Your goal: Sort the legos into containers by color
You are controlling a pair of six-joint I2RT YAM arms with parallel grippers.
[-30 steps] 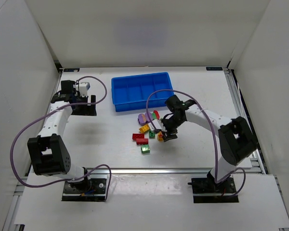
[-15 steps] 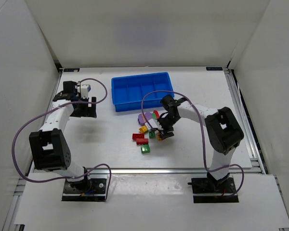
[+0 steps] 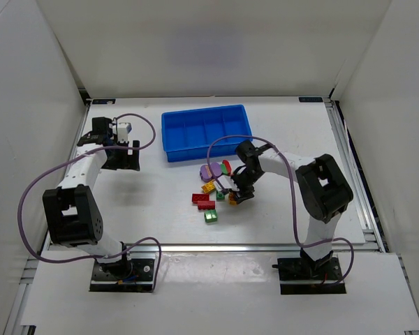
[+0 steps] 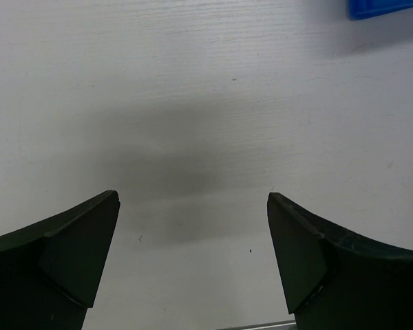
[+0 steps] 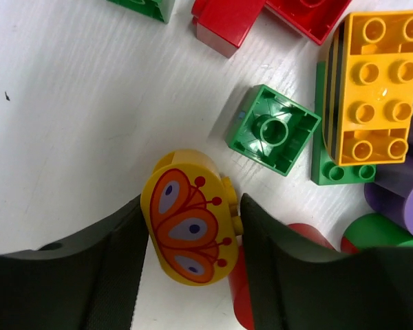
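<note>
The legos lie in a loose pile [image 3: 213, 188] on the table, in front of the blue tray [image 3: 206, 132] with its four compartments. My right gripper [image 5: 193, 240] is shut on a yellow oval brick [image 5: 193, 227] with an orange butterfly print, at the pile's right edge [image 3: 235, 197]. It stands low over the table. Next to it are an upturned green square brick [image 5: 272, 130], a yellow studded brick [image 5: 372, 86] on a green plate, and red bricks [image 5: 227, 24]. My left gripper [image 4: 193, 254] is open and empty over bare table at the far left [image 3: 122, 143].
A purple oval [image 3: 209, 170] and a red oval [image 3: 226, 166] lie between the pile and the tray. A green brick [image 3: 211, 217] lies nearest the front. The tray's corner [image 4: 389, 7] shows in the left wrist view. White walls enclose the table.
My right arm's elbow has swung in towards the pile, and its gripper has shifted slightly left at the pile's right edge. The left arm has barely moved.
</note>
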